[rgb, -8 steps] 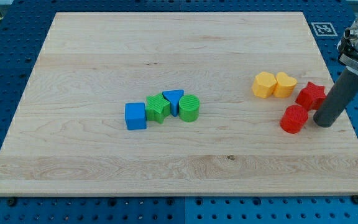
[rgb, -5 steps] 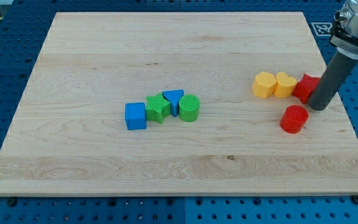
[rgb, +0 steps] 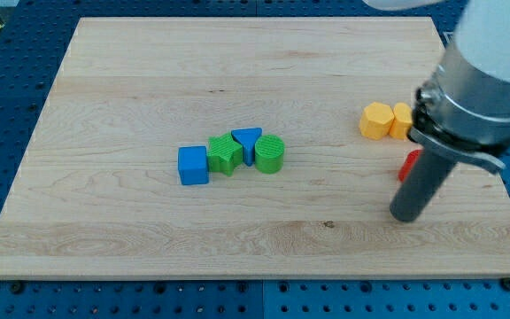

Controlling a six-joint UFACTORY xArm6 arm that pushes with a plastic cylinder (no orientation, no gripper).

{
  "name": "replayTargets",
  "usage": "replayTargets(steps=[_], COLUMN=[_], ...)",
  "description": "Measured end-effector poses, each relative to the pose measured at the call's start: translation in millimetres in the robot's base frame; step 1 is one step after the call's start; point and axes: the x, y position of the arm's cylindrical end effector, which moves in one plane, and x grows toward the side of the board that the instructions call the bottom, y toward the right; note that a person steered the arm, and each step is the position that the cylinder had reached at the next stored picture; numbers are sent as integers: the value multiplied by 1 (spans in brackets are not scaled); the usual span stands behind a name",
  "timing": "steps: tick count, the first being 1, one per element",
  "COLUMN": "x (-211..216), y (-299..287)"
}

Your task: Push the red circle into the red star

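My tip (rgb: 405, 215) rests on the wooden board (rgb: 149, 80) at the view's right, below and left of the red circle (rgb: 408, 163). Only a small left sliver of the red circle shows beside the rod; the rest is hidden behind it. The red star is hidden behind the arm's body and does not show. The tip looks slightly apart from the circle, but the rod covers the spot.
A yellow hexagon block (rgb: 375, 120) and a second yellow block (rgb: 402, 120), partly hidden by the arm, sit at upper right. A blue cube (rgb: 193, 166), green star (rgb: 225, 154), blue triangle (rgb: 247, 140) and green circle (rgb: 270, 154) cluster mid-board.
The rod has swung from the right of the red blocks toward the view's bottom left, now covering the red star and most of the red circle. The arm's body has come into view.
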Motion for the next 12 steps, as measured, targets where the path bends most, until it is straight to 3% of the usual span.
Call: replayTargets(steps=[1, 2, 3, 5, 7, 8, 10, 12], x=[-34, -42, -40, -39, -52, -40, -39, -67], y=[16, 64, 93, 79, 138, 132, 37, 77])
